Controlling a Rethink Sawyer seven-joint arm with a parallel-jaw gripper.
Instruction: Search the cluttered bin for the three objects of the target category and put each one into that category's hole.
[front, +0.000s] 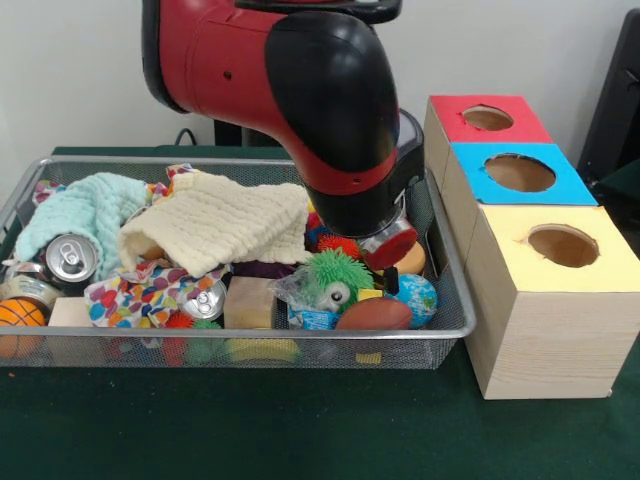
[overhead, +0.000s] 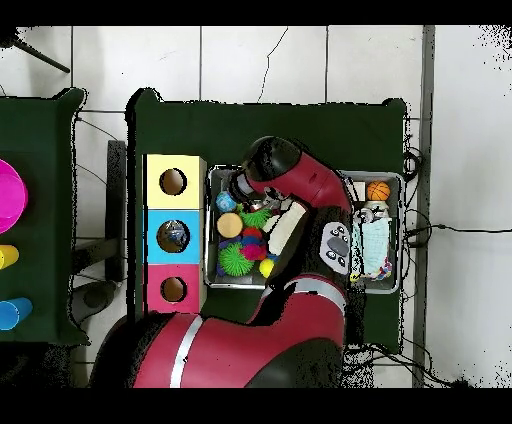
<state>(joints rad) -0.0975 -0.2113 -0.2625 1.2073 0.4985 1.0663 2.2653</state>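
Silver wire mesh forms the bin (front: 455, 300) I am working over, and it sits on the dark green worktop (front: 300, 430) just beside a row of three wooden boxes. From the front camera I read those boxes as red-topped (front: 487, 118) at the far end, blue-topped (front: 518, 173) in the middle and yellow-topped (front: 562, 246) nearest the camera, each with a round hole in its top.

My red and black arm (front: 320, 100) comes down over the boxes' end of the bin, and its wrist hangs low among the clutter there. The tool (front: 392, 262) is buried behind that wrist, so I cannot tell whether it is open or closed on anything.

One crinkly clear packet (front: 300, 300) with blue print lies near the front rim, touching a green spiky ball (front: 335, 275). I cannot pick out the other packets under the clutter. A blue globe ball (front: 415, 298) and a brown football (front: 372, 315) sit just beside it toward the boxes.

A cream knitted cloth (front: 225, 225) is draped across the middle, a mint cloth (front: 85, 210) lies at the end away from the boxes, and two silver cans (front: 70, 258) rest on their sides. A small basketball (front: 22, 315) sits in the front corner there.
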